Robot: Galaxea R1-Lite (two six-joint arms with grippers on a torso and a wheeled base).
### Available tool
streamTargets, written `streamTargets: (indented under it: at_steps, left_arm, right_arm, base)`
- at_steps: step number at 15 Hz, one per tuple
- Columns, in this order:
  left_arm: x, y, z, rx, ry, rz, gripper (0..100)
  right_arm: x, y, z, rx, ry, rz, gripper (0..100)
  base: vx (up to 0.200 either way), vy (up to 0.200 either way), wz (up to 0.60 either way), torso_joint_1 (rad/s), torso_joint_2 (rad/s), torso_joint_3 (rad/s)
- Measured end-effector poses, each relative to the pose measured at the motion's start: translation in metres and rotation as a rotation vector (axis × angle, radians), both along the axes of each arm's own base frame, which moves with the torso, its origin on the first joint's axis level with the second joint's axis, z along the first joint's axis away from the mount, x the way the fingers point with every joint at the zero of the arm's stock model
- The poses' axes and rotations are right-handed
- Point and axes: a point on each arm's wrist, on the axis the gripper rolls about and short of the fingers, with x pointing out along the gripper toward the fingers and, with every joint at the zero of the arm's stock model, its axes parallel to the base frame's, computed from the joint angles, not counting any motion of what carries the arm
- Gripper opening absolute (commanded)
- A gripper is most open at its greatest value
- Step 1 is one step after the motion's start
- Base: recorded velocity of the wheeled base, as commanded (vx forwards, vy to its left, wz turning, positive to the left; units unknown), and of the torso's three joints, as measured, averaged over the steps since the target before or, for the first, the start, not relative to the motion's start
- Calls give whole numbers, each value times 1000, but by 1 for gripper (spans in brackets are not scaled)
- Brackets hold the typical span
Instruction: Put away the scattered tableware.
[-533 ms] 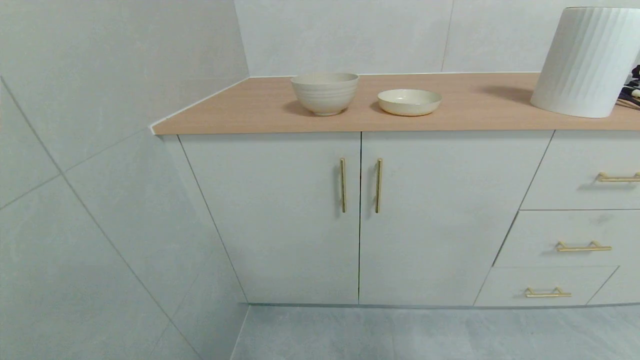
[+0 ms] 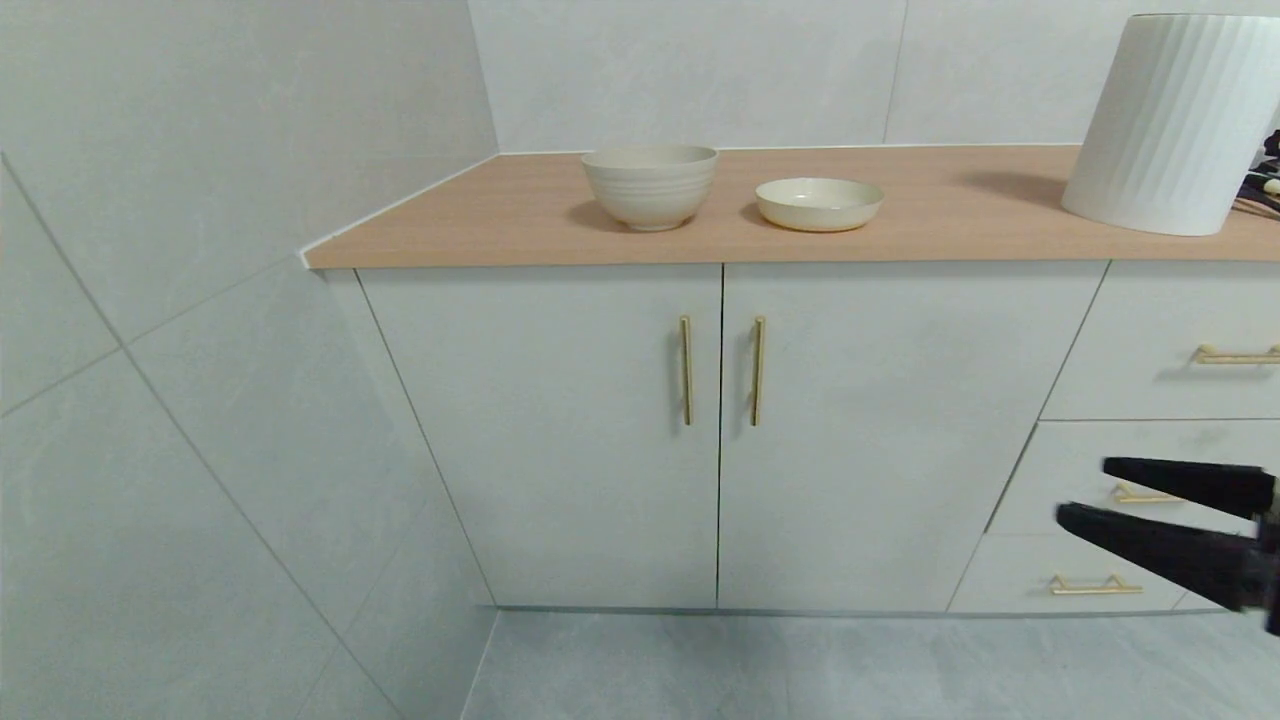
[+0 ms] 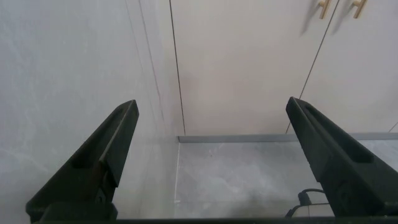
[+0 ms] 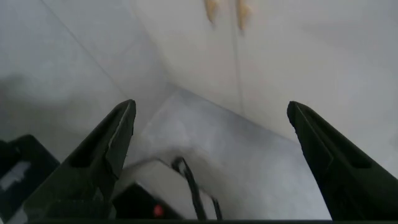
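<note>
Right hand (image 2: 1083,490) at the lower right, fingers spread, gripping nothing, in front of the drawers (image 2: 1160,340). Left hand (image 3: 211,106) wide open too, empty. Upper centre, on the worktop (image 2: 480,225): deep bowl (image 2: 650,187) and shallow dish (image 2: 819,203) side by side, not touching, both upright, mouths up.

The deep cream bowl (image 2: 650,187) looks matt and ribbed, the shallow cream dish (image 2: 818,203) glossier, the tan countertop (image 2: 480,220) matt wood-grain, the bar handles (image 2: 686,370) brassy metal.
</note>
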Motion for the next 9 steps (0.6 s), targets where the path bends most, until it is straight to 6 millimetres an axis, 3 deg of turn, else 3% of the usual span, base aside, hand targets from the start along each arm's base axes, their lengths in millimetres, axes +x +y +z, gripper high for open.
streamTargets:
  at_steps: [4,9]
  left_arm:
    - [0,0,0,0,0,0,100]
    - [0,0,0,0,0,0,100]
  right_arm:
    - [85,51,1,71,26,88,100]
    - [157,100,-20,95,62,134,100]
  base:
    - [0,0,0,0,0,0]
    - [0,0,0,0,0,0]
